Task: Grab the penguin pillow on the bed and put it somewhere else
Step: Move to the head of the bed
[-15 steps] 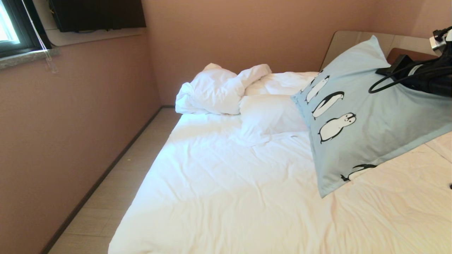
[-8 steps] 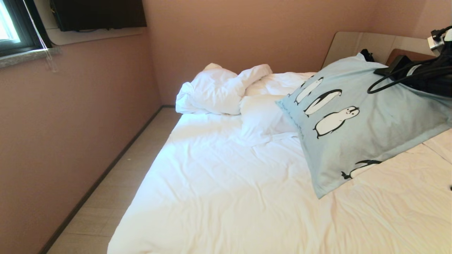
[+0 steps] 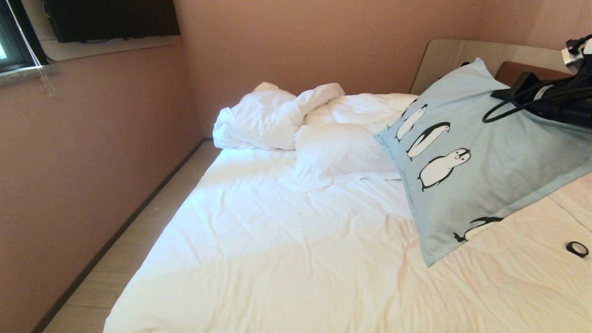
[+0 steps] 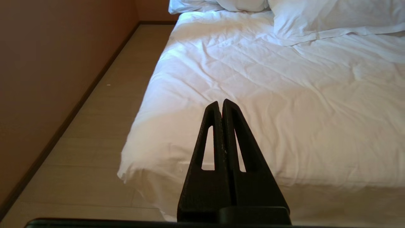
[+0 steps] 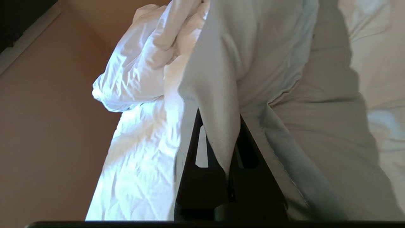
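The penguin pillow [image 3: 481, 157], pale blue with black-and-white penguins, hangs tilted above the right side of the bed [image 3: 277, 240]. Its lower corner reaches down to the white sheet. My right arm [image 3: 555, 99] comes in from the upper right and holds the pillow's upper edge. In the right wrist view, my right gripper [image 5: 220, 122] is shut on a fold of the pillow's fabric [image 5: 221, 95]. My left gripper [image 4: 220, 103] is shut with nothing in it, pointing at the bed's near left corner [image 4: 148, 148].
A white pillow [image 3: 342, 152] and a rumpled white duvet [image 3: 273, 118] lie at the bed's far end. The headboard [image 3: 444, 55] stands behind the held pillow. A small black ring [image 3: 577, 249] lies on the sheet at right. A floor strip [image 3: 138, 240] separates bed and wall.
The whole view has shifted, so the bed sits further left in it and the black ring now shows. The held pillow has swayed slightly. The right gripper stays shut on it.
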You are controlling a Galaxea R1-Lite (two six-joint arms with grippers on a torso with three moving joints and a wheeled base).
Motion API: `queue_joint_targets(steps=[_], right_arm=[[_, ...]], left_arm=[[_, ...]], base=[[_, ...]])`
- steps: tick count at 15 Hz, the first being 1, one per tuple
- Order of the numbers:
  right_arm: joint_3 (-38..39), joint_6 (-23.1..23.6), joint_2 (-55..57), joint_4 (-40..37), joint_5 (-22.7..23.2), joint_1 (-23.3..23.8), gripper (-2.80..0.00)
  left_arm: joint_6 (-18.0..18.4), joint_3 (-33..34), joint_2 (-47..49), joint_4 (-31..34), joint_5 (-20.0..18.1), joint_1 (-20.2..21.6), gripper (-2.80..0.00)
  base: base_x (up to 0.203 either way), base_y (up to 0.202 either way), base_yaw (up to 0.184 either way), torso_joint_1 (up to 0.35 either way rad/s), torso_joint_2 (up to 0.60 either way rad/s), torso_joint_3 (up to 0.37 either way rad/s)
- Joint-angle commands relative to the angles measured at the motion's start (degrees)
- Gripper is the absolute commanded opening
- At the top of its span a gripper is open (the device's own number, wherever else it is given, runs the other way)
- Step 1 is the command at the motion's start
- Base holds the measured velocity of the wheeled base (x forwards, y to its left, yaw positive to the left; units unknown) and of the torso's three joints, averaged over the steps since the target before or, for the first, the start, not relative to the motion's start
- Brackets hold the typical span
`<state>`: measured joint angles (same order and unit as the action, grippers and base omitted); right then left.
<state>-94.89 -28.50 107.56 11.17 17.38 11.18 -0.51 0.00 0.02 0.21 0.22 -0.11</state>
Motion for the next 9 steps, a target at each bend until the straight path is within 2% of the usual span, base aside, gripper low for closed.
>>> queue_joint_targets(steps=[1,9], right_arm=[[0.0,-0.2,0.2,0.1,0.1,0.0,-2.80],[-0.2,-0.2,0.0,0.2,0.1,0.1,-2.80]], left_arm=[[0.0,0.1,0.0,0.0,0.0,0.0,-2.80],[0.0,0.1,0.0,0.0,0.0,0.0,-2.80]], base=[[0.000,-0.198,0.002,0.004,0.01,0.002],[0.000,-0.195,0.000,0.001,0.00,0.003]])
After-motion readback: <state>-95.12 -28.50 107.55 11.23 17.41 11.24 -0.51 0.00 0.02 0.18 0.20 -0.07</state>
